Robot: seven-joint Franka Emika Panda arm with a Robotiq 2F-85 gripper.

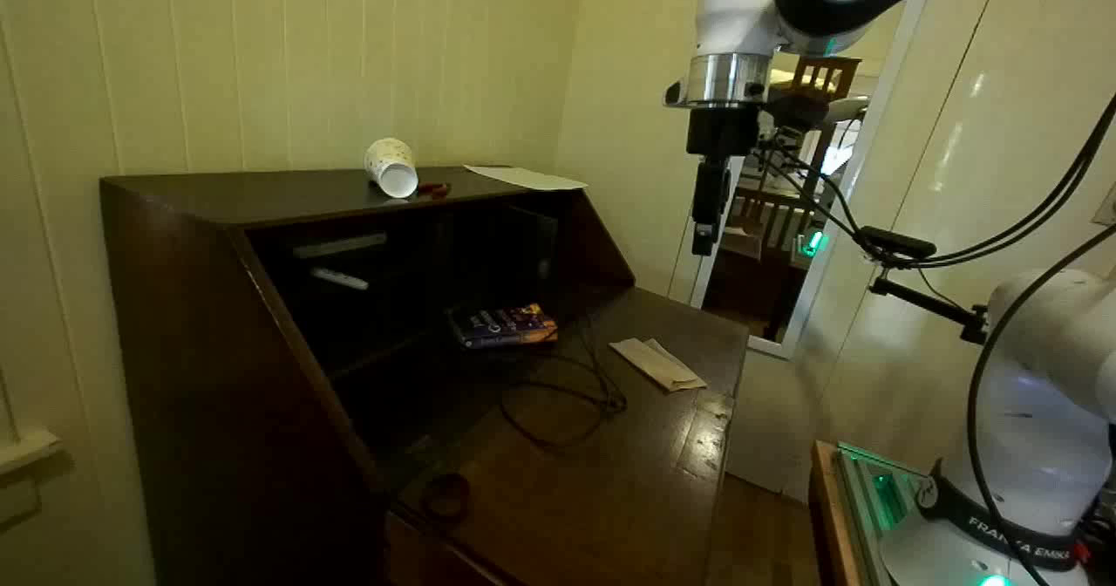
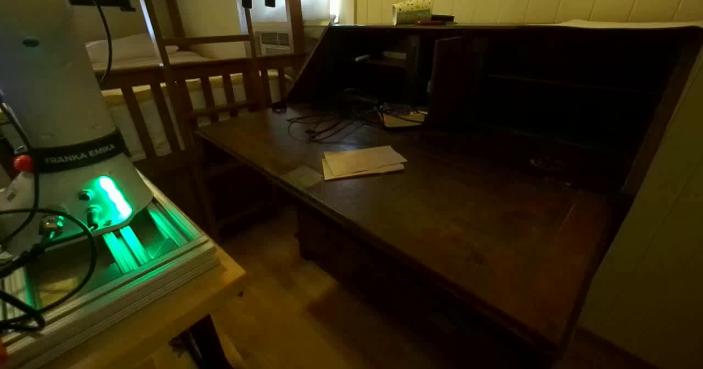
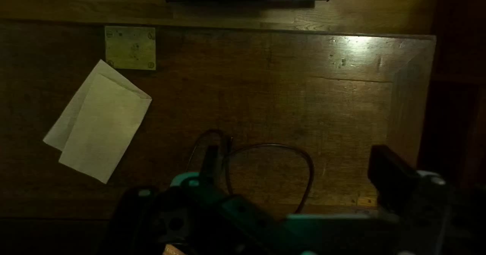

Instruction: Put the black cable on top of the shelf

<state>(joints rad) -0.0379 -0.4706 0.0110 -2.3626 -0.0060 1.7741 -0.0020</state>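
The black cable (image 1: 613,398) lies in loose loops on the lowered desk board of the shelf, in front of a book. It also shows in an exterior view (image 2: 318,134) and in the wrist view (image 3: 311,167). The shelf (image 1: 288,198) is a dark brown wooden cabinet with a flat top board and dark inner compartments; it also fills an exterior view (image 2: 467,210). My gripper (image 1: 704,241) hangs pointing down, well above the desk board and apart from the cable. Its fingers are spread with nothing between them in an exterior view (image 2: 258,1) and in the wrist view (image 3: 294,154).
A white cup (image 1: 392,167) lies on its side on the top board, beside a small red item (image 1: 433,190) and a paper sheet (image 1: 527,178). On the desk board are a book (image 1: 504,326), folded papers (image 1: 658,364) and a dark ring (image 1: 445,496). A small door (image 2: 447,83) stands open.
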